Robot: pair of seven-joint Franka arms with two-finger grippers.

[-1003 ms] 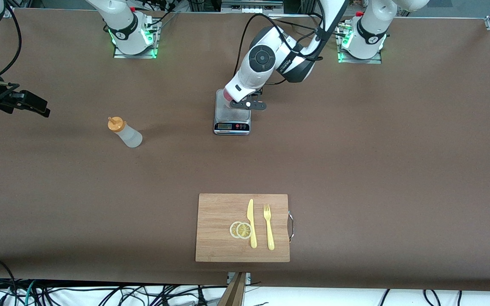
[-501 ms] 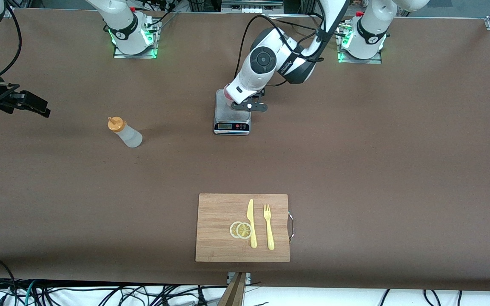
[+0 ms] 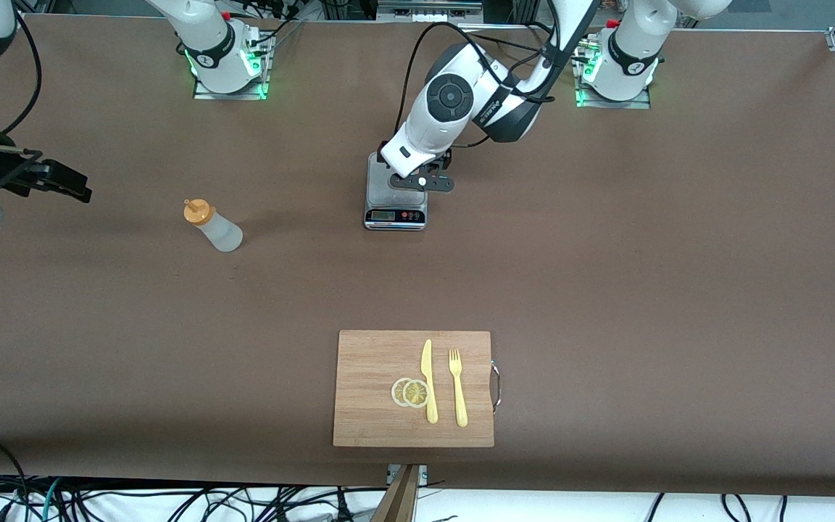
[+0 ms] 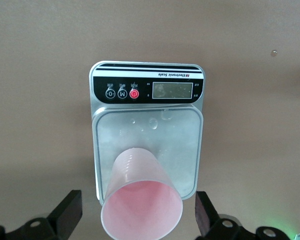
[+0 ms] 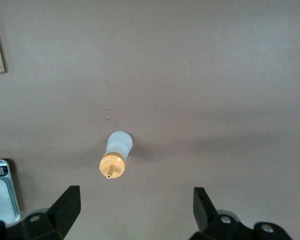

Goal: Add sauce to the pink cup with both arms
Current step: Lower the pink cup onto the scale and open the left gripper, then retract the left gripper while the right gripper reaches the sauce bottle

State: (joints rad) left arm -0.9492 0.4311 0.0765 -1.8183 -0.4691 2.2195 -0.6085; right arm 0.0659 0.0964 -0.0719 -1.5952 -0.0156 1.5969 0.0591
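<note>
The only words that can be read are on the scale point(image 4: 147, 130), seen best from the left wrist view. Along the edge of its black strip point(image 4: 147, 89), small dark letters on a white band say "Electronic Scale", with a tiny mark in front that is too small to make out. On the same strip sit three round buttons in a row. The first button point(image 4: 110, 94) shows "0". The middle button point(image 4: 122, 94) shows "M". The red button point(image 4: 134, 93) has a power sign. Tiny words sit above each button, too small to read. The little screen point(image 4: 172, 90) beside the buttons shows no numbers.
</note>
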